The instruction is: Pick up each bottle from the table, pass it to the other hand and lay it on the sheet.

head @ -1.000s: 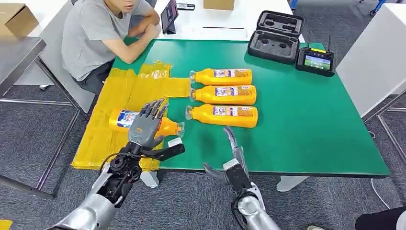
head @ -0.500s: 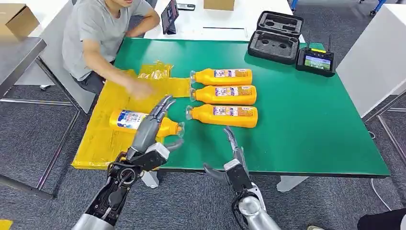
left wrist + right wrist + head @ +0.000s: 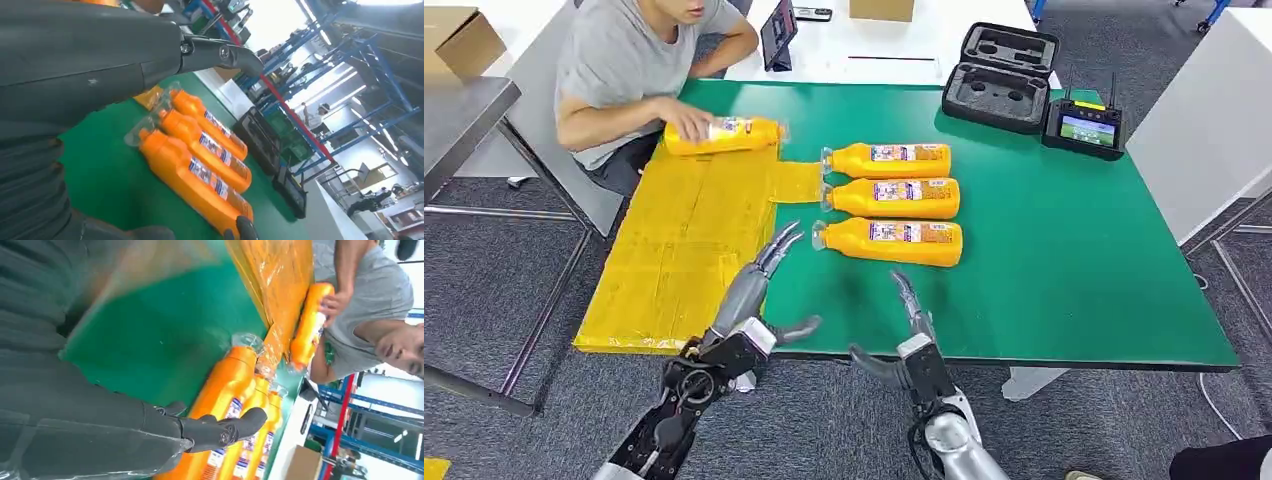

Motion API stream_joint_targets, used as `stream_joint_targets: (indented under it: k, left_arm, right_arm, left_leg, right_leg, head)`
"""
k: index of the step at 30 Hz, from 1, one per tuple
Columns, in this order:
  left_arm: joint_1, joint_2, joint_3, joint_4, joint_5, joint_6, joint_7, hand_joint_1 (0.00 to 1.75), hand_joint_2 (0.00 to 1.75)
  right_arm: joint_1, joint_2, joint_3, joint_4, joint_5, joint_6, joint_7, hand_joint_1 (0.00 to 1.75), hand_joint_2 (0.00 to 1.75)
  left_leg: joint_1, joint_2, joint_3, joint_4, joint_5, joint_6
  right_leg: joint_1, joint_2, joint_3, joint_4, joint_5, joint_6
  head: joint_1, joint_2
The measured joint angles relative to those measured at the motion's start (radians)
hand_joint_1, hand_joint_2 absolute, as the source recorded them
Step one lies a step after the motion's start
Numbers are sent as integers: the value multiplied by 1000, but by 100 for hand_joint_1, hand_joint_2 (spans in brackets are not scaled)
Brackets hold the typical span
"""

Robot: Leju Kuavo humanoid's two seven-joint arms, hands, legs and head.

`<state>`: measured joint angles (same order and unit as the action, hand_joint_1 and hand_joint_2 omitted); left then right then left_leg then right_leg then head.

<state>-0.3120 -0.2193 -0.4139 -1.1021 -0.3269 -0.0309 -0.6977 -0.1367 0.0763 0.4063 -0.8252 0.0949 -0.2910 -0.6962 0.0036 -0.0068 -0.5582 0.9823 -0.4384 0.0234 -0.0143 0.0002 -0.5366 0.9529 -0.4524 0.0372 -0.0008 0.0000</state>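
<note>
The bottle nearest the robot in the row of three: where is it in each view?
Head view: the nearest bottle lies at centre, just beyond both hands' fingers.
Left wrist view: it lies lowest and largest of the three.
Right wrist view: it lies leftmost of the three, partly behind the right hand's fingers.
Shared landmark: the green table.

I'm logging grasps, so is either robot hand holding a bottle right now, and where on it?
Neither: left hand and right hand hold nothing, fingers apart. The person's hand grips one bottle near its base.

High head view; close wrist views; shared bottles [image 3: 892,243] on table [image 3: 1074,260].
</note>
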Motion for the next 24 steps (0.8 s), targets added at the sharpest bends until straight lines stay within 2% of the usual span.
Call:
stream_joint_targets:
  k: [5,24]
  left_arm:
    - [3,10,-28,7,36,0,0,0,175]
    - [4,21,-52,15,47,1,0,0,175]
  right_arm:
    - [34,-6,-13,-45,-34,66,0,0,0]
    - [80,-22,-17,-140,-38,69,0,0,0]
  left_leg:
    - [0,0,0,0,0,0]
    - [0,0,0,0,0,0]
  right_leg:
    - [0,0,0,0,0,0]
    - [0,0,0,0,0,0]
  head:
    - [0,0]
    - [0,0]
